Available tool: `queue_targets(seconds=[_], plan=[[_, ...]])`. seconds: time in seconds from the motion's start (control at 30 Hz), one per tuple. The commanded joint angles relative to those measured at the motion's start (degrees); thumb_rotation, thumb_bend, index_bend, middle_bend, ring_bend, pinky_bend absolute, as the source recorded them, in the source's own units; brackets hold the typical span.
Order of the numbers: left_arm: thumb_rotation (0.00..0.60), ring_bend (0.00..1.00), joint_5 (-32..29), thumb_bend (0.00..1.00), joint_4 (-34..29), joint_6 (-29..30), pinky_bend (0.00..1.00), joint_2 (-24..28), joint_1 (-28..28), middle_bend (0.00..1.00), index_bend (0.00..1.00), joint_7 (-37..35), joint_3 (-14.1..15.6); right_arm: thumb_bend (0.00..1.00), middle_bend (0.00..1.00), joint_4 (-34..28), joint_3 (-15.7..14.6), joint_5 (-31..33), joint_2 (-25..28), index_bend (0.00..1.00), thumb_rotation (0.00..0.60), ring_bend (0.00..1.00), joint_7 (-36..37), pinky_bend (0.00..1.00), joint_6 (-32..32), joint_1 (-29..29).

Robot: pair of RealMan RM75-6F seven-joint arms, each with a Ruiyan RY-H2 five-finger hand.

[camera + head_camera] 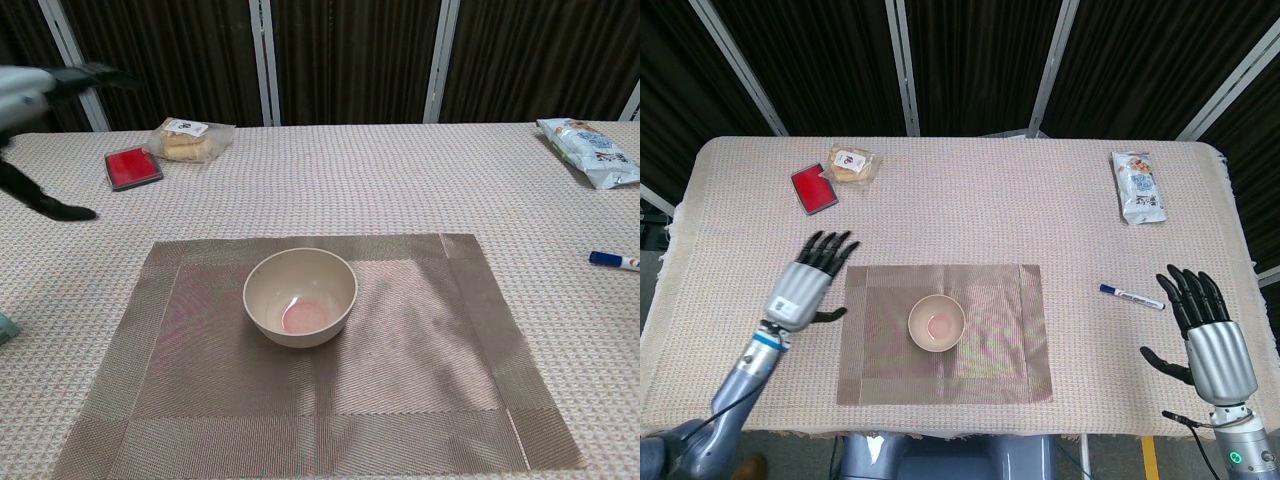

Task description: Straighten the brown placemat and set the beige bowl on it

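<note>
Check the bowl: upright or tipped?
Upright: the bowl sits rim-up on the placemat, its inside visible in both views.
</note>
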Motion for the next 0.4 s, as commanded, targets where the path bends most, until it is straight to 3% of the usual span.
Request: queue_targets(seconds=[0.03, 0.17, 0.4], plan=[[0.6, 0.0, -2.4, 0.0, -6.9, 8.6, 0.0, 8.7, 7.9, 0.0, 0.0, 1.5, 1.0, 0.0, 0.0, -0.1, 0.0, 0.0, 0.1, 0.0, 0.6, 0.0, -1.3, 0.0, 0.1, -0.2], [0.6, 0.0, -0.4, 0.0, -9.2, 13.9, 0.0, 12.5, 13.4, 0.0, 0.0, -1.9, 3.8, 0.0, 0.0, -0.8, 0.1, 1.6, 0.5, 0.0, 0.6, 0.0, -5.1, 0.0, -0.7, -0.5], [0.6, 0.0, 3.3, 0.0, -8.2, 17.3, 0.0, 13.5, 17.9, 0.0, 0.0, -5.6, 6.6, 0.0, 0.0, -0.6, 0.9, 2.9, -0.4, 0.0, 0.6, 0.0, -11.1, 0.0, -0.4, -0.8]])
